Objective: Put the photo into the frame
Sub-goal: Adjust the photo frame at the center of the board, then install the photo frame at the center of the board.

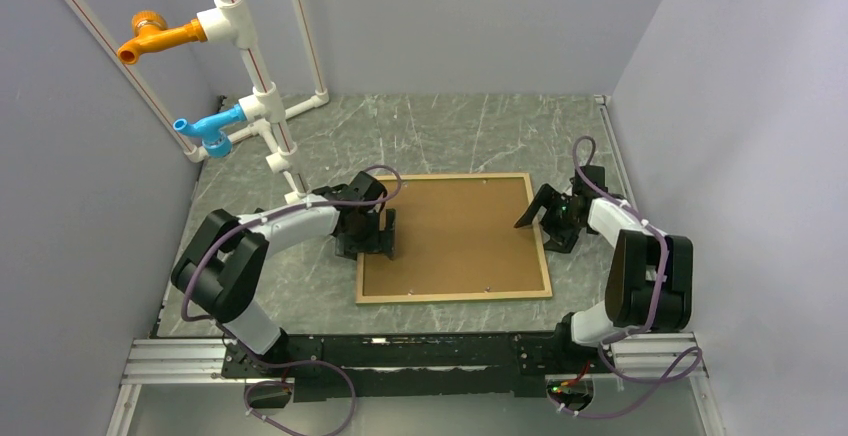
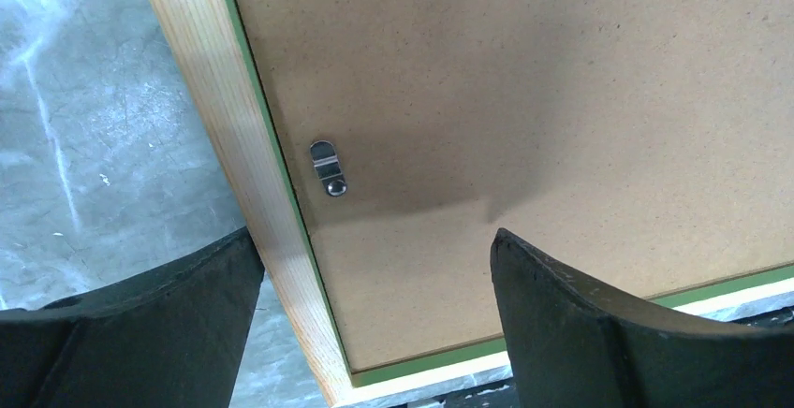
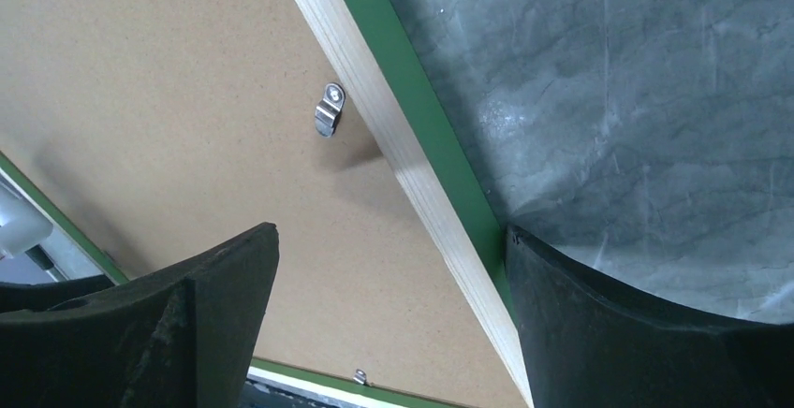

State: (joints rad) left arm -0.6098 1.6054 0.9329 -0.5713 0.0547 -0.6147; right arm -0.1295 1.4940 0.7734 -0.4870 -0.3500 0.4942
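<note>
From my station, the table [image 1: 450, 126] carries one frame [image 1: 455, 298], lying flat at centre of the top view with its pale wood face up and a green strip showing along its rails. One brown board [image 1: 455, 236] sits inside it and fills the whole opening.

I see no photo anywhere. If it is in place it lies under the board, and I cannot confirm that from here. My judgement is that the job is at its closing stage: the board is seated and what remains is to secure it and check the print, or, if the print is missing, to lift the board and insert it.

There are two arms and two tools. The left tool [image 2: 374, 240] hangs over the frame's left rail with its jaws spread wide and released, one finger over the table and one over the board, holding nothing. The right tool [image 3: 391, 230] does the same over the right rail, also released and empty.

I see several metal clips. One clip [image 2: 328, 167] is by the left rail, a second clip [image 3: 329, 109] is by the right rail, and a third clip [image 3: 359, 376] is at the bottom of the right wrist view. Whether they lock the board I cannot tell.
</note>
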